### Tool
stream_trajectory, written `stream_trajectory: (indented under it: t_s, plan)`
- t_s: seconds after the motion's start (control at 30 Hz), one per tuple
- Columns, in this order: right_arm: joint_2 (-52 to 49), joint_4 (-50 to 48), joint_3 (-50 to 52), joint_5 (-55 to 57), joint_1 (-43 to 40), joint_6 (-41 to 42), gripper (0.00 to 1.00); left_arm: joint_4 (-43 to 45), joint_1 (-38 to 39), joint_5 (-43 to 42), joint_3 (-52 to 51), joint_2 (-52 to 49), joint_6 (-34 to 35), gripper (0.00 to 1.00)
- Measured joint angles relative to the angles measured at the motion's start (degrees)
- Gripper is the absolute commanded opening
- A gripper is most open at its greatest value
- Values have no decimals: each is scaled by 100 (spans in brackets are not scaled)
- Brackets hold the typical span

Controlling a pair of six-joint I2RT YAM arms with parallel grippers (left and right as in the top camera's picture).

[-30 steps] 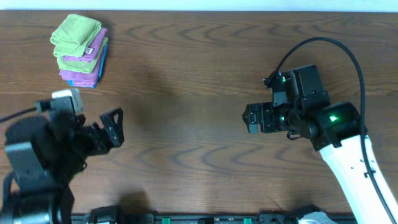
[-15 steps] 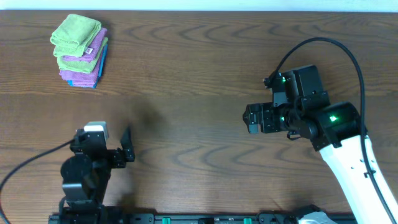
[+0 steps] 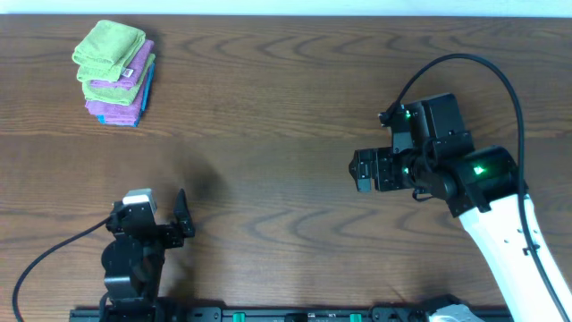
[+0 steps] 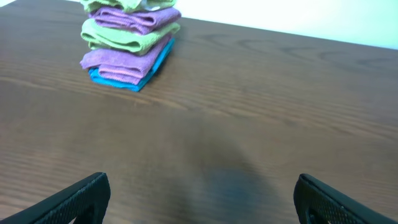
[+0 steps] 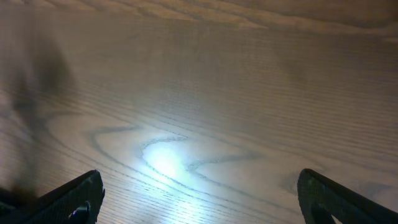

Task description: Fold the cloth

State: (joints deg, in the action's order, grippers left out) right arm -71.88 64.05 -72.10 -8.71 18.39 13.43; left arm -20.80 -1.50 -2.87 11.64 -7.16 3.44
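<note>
A stack of folded cloths [image 3: 114, 73], green on top over purple, green, purple and blue, sits at the far left corner of the table. It also shows in the left wrist view [image 4: 129, 43], far ahead of the fingers. My left gripper [image 3: 181, 217] is open and empty near the table's front edge, well short of the stack; its fingertips [image 4: 81, 196] frame bare wood. My right gripper [image 3: 361, 170] is open and empty over bare wood at the right middle, and its fingertips [image 5: 74, 196] show at the bottom corners. No unfolded cloth is in view.
The brown wooden table [image 3: 286, 107] fills the view. The right arm's black cable [image 3: 465, 67] arcs above its wrist. A black rail [image 3: 295, 313] runs along the front edge.
My left arm has pulled back toward the front edge and its gripper has turned to point at the far side. The right arm and the cloth stack have not moved.
</note>
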Motion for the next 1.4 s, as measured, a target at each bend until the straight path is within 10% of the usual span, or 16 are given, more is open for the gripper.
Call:
stream_trajectory:
  t_s: [1.4]
  plan:
    - [2, -7, 0, 343, 0, -205, 99, 24, 0, 76, -417, 643, 275, 95]
